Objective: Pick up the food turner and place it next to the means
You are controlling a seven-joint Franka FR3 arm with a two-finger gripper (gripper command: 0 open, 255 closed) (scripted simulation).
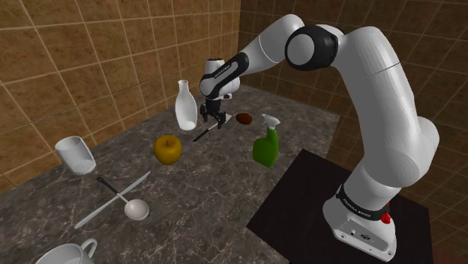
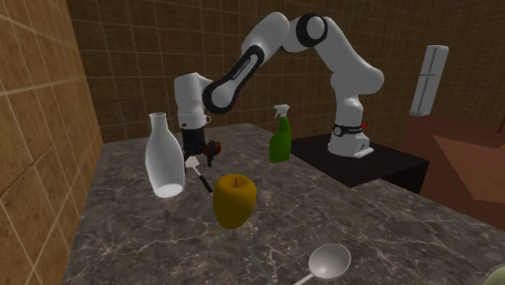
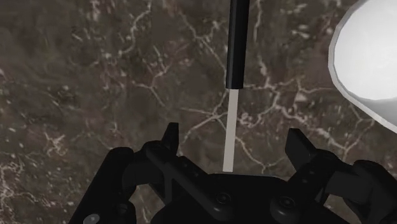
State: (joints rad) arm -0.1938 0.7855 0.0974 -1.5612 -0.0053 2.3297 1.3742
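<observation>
a yellow apple [image 1: 167,148] sits near a white bottle [image 1: 185,105].

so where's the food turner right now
In the shoulder view the food turner is directly under the gripper, just right of the white bottle and yellow apple.

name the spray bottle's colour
The spray bottle is green, white trigger; best in the shoulder view.

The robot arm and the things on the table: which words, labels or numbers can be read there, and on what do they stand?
No text can be read.
forearm: one line of dark lettering, too small to read.
dark band on the base: light lettering, too small to read.
green spray bottle: no label.
white bottle: no label.
</observation>
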